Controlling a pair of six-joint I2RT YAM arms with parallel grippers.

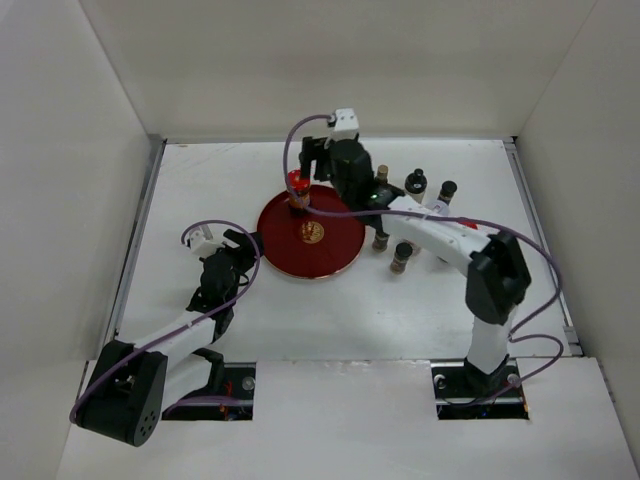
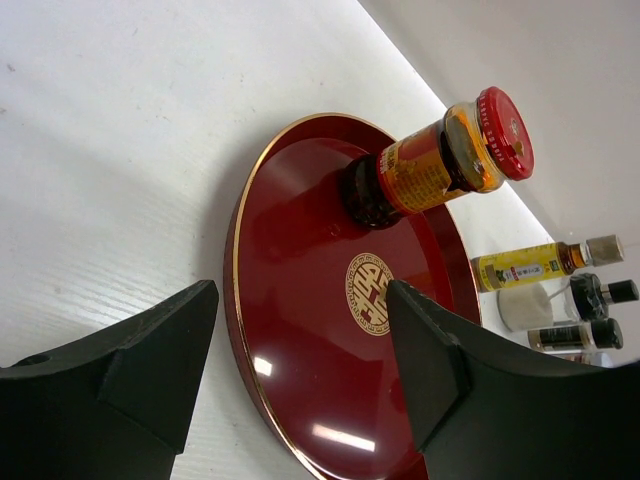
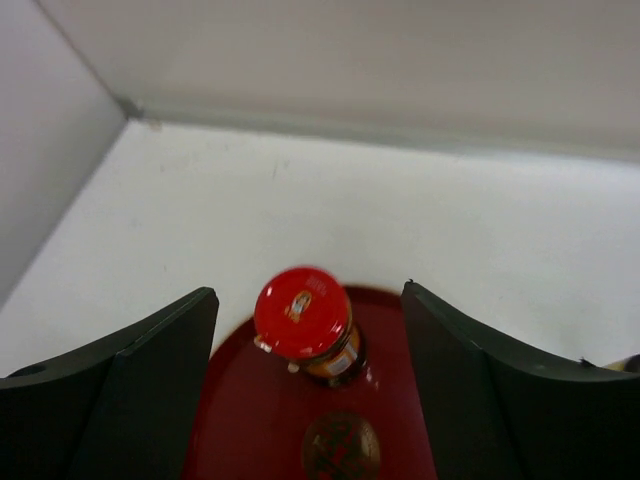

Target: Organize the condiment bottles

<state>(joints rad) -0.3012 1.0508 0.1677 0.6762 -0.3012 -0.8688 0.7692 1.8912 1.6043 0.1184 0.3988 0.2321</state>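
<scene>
A red-capped jar [image 1: 297, 185] with amber contents and a yellow label stands upright at the far edge of the round red tray [image 1: 335, 250]. My right gripper [image 1: 313, 160] hovers just behind and above it, open. In the right wrist view the jar [image 3: 303, 312] sits between the spread fingers, touching neither. My left gripper [image 1: 246, 243] is open and empty at the tray's left rim. Its view shows the jar [image 2: 440, 160] on the tray [image 2: 300, 330]. Other small bottles [image 1: 401, 258] stand on the table right of the tray.
More dark-capped bottles [image 1: 416, 182] [image 1: 447, 189] [image 1: 380, 240] stand to the right of the tray, partly behind my right arm. The left wrist view shows a yellow-labelled bottle [image 2: 530, 262] and black-capped ones [image 2: 600, 295] there. White walls enclose the table on three sides.
</scene>
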